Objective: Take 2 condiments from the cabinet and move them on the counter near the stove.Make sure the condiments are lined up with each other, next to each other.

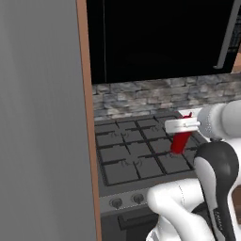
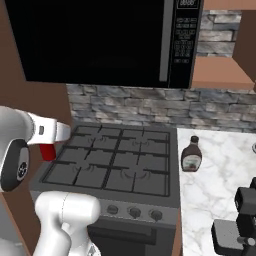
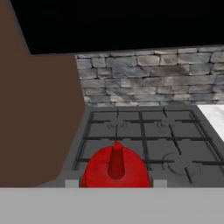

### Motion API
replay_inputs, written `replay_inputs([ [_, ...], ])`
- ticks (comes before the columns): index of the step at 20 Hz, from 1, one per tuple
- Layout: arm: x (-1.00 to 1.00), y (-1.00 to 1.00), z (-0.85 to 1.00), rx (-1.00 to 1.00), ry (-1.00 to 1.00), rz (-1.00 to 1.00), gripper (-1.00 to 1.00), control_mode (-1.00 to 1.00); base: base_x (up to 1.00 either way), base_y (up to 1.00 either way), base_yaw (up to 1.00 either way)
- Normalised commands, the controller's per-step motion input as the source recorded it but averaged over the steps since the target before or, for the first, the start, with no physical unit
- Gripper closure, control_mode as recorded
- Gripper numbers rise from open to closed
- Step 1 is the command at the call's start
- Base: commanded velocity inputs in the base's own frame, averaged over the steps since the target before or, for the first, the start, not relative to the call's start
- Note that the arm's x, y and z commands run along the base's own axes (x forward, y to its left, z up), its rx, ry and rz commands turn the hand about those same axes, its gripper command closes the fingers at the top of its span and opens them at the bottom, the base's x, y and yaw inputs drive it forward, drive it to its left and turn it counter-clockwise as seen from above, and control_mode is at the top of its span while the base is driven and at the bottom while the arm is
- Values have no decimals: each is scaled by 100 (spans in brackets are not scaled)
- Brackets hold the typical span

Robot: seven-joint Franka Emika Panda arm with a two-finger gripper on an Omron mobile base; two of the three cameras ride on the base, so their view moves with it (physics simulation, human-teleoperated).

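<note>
Grey stone wall [image 2: 150, 107] is running behind a black stove [image 2: 120, 160], with a black microwave [image 2: 100, 40] hanging above it and a brown cabinet side [image 3: 35, 109] standing at the stove's left edge. White marble counter [image 2: 220, 170] is adjoining the stove's right edge. Gripper [image 1: 181, 126] is hovering in front of the stove, its fingers closing tightly on the red bottle [image 1: 180, 141], which is hanging upright below the hand without touching the burners. In the hand view, the red bottle's cap [image 3: 116, 168] is pointing up the frame between the fingertips. Brown bottle [image 2: 191, 155] with black cap and pale label is standing upright on the counter, just beside the stove's right edge and near the back. Contents of either bottle cannot be told.
</note>
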Motion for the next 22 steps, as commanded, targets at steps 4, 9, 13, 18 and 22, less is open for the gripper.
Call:
replay_inputs([
  [4, -8, -62, -18, 0, -6, 2, 100, -100, 0, 0, 0],
  [9, -33, -63, -14, 0, -3, 0, 100, -100, 0, 0, 0],
  [13, -39, -78, -19, 0, -4, -2, 100, -100, 0, 0, 0],
  [18, -8, -68, -46, -1, 0, -6, 100, -100, 0, 0, 0],
  [22, 9, -58, -53, -12, 0, 0, 100, -100, 0, 0, 0],
])
